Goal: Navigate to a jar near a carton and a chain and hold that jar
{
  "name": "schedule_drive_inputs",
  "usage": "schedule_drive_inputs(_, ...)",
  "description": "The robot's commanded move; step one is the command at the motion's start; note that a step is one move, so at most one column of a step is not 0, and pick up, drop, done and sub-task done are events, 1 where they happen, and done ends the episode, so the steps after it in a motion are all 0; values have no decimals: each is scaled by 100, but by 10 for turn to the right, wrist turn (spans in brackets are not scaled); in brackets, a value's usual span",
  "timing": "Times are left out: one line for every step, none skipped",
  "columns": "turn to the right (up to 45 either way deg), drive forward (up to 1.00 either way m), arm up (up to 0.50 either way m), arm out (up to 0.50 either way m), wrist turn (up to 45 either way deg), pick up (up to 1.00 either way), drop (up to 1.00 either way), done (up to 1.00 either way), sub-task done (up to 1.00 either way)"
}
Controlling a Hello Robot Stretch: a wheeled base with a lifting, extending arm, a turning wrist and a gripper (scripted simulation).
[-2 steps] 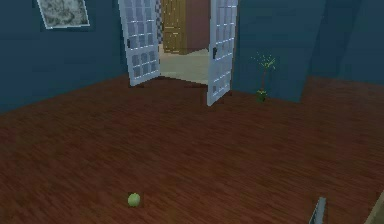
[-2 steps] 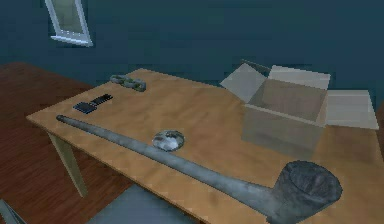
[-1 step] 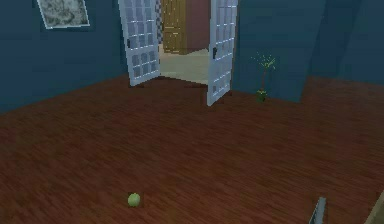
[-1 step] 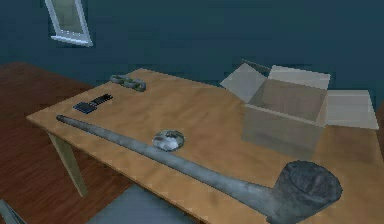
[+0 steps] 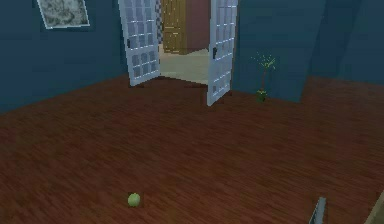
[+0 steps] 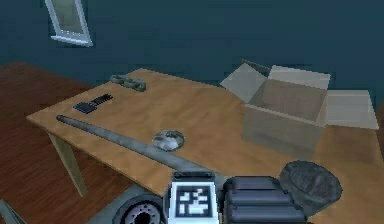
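The carton (image 6: 285,112) stands open on the table (image 6: 200,105), inside hidden; the hand's (image 6: 140,212) grasp cannot be told.

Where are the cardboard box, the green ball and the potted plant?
cardboard box (image 6: 281,128), arm side view, its front wall.
green ball (image 5: 133,200), forward view, its middle.
potted plant (image 5: 265,66), forward view, its leaves.

We see dark blue walls (image 5: 60,70), a red-brown planked floor (image 5: 200,150), white paned doors (image 5: 222,50) at twelve o'clock, a green ball (image 5: 134,200) at six; a tan carton (image 6: 285,115) at two o'clock, a pale wooden table (image 6: 200,110).
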Motion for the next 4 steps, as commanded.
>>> schedule_drive_inputs(0, 0, 0, 42, 0, 0, 0, 0, 0)
schedule_drive_inputs(0, 0, 0, 0, 450, 0, 0, 0, 0)
schedule_drive_inputs(0, 0, 0, 0, 450, 0, 0, 0, 0)
schedule_drive_inputs(0, 0, 0, 0, 450, 0, 0, 0, 0)
